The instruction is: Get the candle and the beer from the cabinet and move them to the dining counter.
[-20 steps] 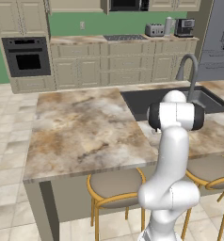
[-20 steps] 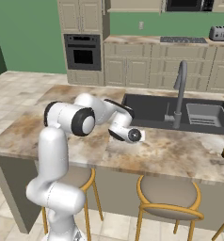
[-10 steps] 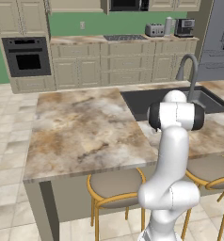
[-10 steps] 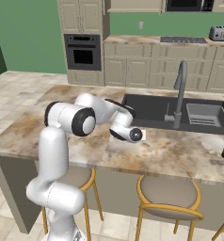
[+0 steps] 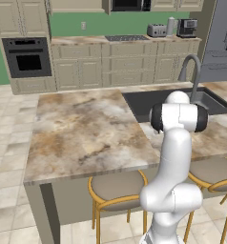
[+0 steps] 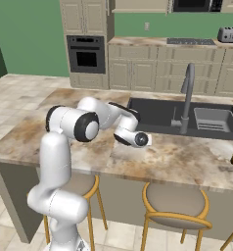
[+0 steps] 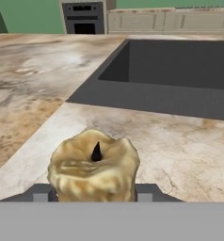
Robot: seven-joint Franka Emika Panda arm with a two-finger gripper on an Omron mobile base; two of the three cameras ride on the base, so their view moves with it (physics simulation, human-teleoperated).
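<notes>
While claw (image 7: 92,195) pinches squat golden-brown wax candle (image 7: 92,165) above beige marbled stone desk (image 7: 189,146), lower gently, release near dark grey sink (image 7: 180,70).

We see the arm (image 6: 64,147) rise from its base, bend at the shoulder and reach forward and down. Its wrist (image 6: 130,135) sits low, and the claw (image 7: 92,190) has its fingers closed on the candle (image 7: 92,167) between them.
</notes>
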